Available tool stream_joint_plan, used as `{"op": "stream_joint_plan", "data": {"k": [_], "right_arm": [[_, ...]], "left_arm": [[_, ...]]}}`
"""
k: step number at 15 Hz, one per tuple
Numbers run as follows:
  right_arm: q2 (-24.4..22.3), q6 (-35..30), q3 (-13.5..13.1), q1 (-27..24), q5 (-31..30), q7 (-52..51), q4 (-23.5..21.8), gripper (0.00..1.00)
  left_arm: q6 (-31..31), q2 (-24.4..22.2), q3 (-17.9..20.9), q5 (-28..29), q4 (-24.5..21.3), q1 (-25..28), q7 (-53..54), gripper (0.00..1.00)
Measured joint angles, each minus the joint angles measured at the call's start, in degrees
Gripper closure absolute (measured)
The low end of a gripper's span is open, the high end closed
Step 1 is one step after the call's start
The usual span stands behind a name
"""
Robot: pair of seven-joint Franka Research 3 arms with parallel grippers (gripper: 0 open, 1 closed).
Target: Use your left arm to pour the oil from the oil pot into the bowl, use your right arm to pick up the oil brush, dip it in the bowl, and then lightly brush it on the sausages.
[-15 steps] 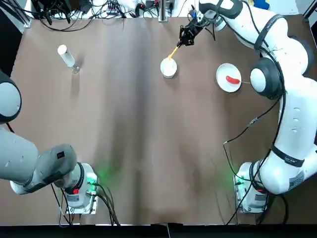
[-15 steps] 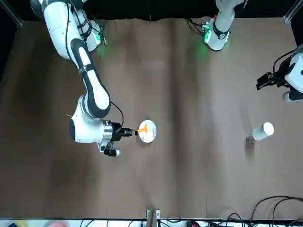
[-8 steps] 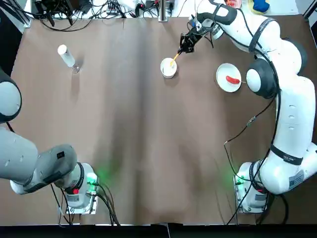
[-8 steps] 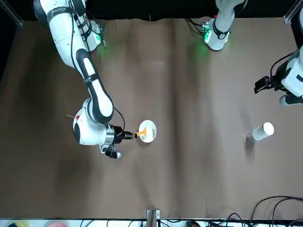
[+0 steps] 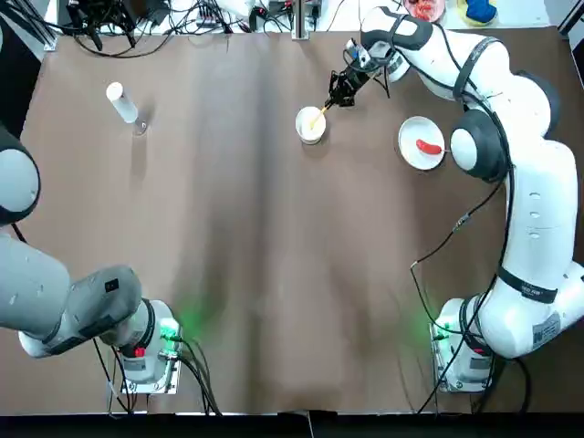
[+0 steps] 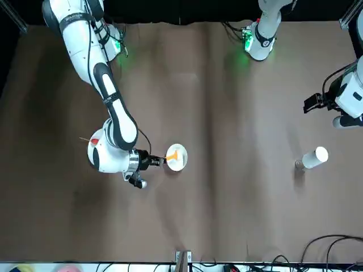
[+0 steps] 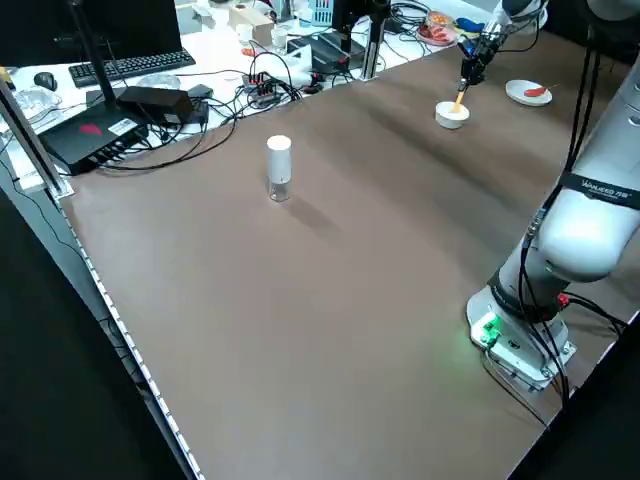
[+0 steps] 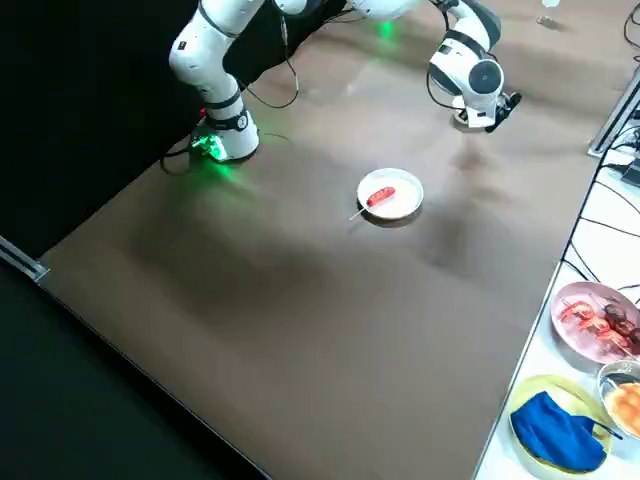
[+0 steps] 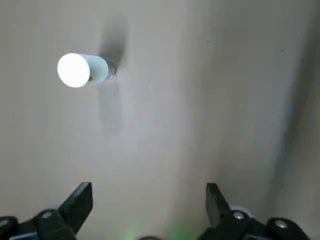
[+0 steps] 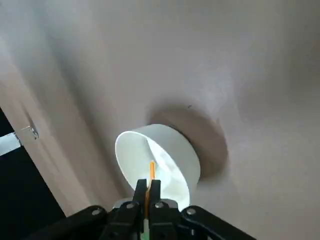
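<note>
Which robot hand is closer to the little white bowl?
The right hand. It hangs just beside the bowl, dipping the brush into it. The left hand is far away across the table, open, near the oil pot.

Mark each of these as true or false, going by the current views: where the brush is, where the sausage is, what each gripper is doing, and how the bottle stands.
1. The right gripper is shut on the yellow-orange oil brush. True.
2. The brush's tip is over the small round white bowl. True.
3. The red sausage on a skewer lies in that bowl. False: it lies on the flat white plate, apart from the bowl.
4. The left gripper holds the slim clear oil pot with a white cap. False: its fingers are open and empty, and the pot stands alone on the table.
5. The oil pot lies on its side. False: it stands upright.
</note>
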Motion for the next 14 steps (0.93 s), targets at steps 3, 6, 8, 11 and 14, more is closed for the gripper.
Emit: {"op": "stream_joint_plan", "data": {"k": [3, 6, 8, 11, 14], "right_arm": [[0.01, 1.05, -0.12, -0.10, 0.08, 0.01, -0.99, 0.95], [0.01, 1.60, -0.20, -0.16, 0.13, 0.02, -1.42, 0.93], [0.00, 1.60, -0.21, -0.17, 0.15, 0.04, -1.42, 0.81], [0.00, 1.56, -0.22, -0.18, 0.17, 1.69, -1.42, 0.53], [-0.14, 1.58, -0.30, -0.28, 0.19, 2.41, -1.38, 0.36]], "left_arm": [[0.43, 0.48, 0.04, 0.00, 0.00, 0.03, 0.00, 0.00], [0.53, 0.71, 0.02, 0.00, 0.00, -0.04, 0.00, 0.00], [0.53, 0.73, 0.00, 0.00, 0.00, -0.23, 0.00, 0.00], [0.53, 0.75, 0.00, 0.00, 0.00, -0.33, 0.00, 0.00], [0.53, 0.76, 0.00, 0.00, 0.00, -0.38, 0.00, 0.00]]}}
